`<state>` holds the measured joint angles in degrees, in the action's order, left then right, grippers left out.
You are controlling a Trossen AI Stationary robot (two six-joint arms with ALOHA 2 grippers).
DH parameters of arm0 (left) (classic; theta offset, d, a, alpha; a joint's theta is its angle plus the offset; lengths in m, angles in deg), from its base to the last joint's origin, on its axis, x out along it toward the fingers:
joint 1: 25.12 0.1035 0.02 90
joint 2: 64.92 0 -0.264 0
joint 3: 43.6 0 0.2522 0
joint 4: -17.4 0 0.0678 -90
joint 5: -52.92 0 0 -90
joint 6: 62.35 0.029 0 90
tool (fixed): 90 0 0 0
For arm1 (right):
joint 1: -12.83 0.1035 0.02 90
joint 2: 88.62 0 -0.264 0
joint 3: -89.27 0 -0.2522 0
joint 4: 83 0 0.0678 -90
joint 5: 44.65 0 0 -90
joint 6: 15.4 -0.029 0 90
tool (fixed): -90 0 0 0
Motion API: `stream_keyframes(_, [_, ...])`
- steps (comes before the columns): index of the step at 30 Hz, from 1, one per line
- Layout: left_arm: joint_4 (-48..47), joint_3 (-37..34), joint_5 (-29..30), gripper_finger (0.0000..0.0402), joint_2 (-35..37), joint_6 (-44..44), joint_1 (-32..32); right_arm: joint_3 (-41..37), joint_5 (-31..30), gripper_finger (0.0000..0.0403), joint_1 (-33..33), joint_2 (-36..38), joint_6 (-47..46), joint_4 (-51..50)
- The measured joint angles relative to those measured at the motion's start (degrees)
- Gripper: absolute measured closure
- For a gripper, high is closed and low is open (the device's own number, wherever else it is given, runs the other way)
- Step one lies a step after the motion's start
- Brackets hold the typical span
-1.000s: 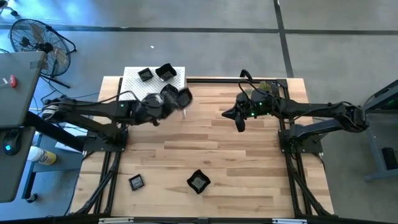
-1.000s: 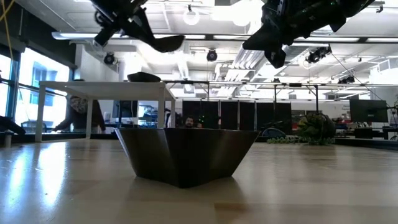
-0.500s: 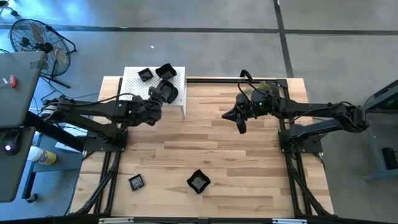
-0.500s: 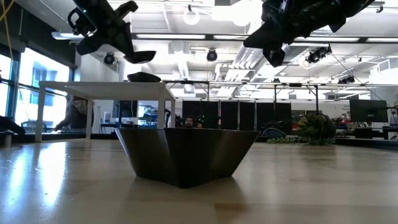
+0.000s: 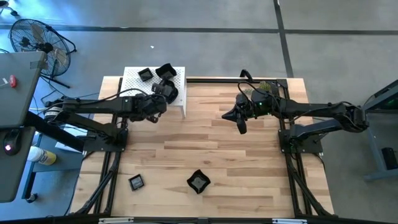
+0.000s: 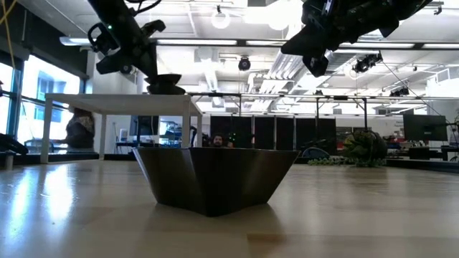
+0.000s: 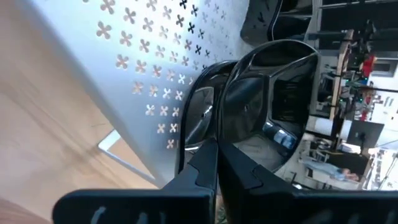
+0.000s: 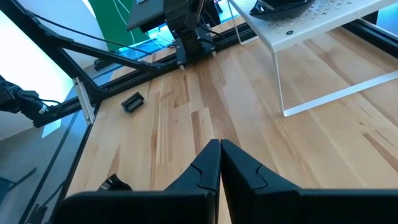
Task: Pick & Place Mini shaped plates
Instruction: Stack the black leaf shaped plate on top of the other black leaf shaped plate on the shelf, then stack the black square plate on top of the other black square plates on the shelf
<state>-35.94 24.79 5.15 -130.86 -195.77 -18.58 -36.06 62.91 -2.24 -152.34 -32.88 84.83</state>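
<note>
A white perforated stand (image 5: 134,84) stands at the table's far left and bears a square black dish (image 5: 145,74), an angular one (image 5: 165,70) and a round one (image 7: 198,121). My left gripper (image 5: 165,92) is over the stand's near right corner, shut on a second round black dish (image 7: 270,93). That dish (image 6: 163,77) sits right over the stand's round one; whether they touch I cannot tell. An angular dish (image 5: 198,181) and a small square dish (image 5: 136,182) rest on the table near its front edge. My right gripper (image 5: 240,121) hangs shut and empty at the far right. My left gripper pinches the round dish's rim (image 7: 225,134) between its two fingers, at the side nearest the arm. The fingers come from the table's left, slanting down. The dish is level, hollow side up, just over the other round dish on the stand.
A green plant sprig (image 5: 267,86) lies at the table's far right corner behind my right arm. Bare wood lies between the two arms and toward the front. A fan (image 5: 37,40) and a grey desk (image 5: 15,87) stand off the table's left side.
My left gripper has carried the round dish from beyond the stand's right edge toward the table's left. It has come down over the stand's near right corner, just over the round dish lying there. It has stayed shut on the dish.
</note>
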Motion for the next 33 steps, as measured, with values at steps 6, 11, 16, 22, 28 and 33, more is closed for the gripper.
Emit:
stream_keyframes(6, [0.02,0.00,-1.44,0.0374,0.01,-0.76,-0.02,0.00,-0.01,0.0396,0.00,0.00,0.00,0.00])
stream_keyframes(11, [0.07,0.00,-2.62,0.0338,0.01,-1.46,-0.07,0.00,0.00,0.0396,0.00,0.00,0.00,0.00])
stream_keyframes(16, [-0.04,0.00,-0.42,0.0317,0.91,3.26,-0.17,0.00,0.00,0.0396,0.00,0.00,0.01,-0.02])
stream_keyframes(22, [-1.68,0.00,0.07,0.0317,4.51,12.08,-0.17,0.00,0.39,0.0396,0.02,0.00,0.00,-0.02])
stream_keyframes(28, [-2.28,0.00,-6.18,0.0317,5.54,21.97,-0.17,0.00,-0.48,0.0396,0.01,0.00,-0.28,-0.02])
stream_keyframes(33, [-2.81,0.13,-8.69,0.0317,5.71,33.76,-0.20,0.00,-2.00,0.0396,-0.04,0.00,-0.37,-0.02])
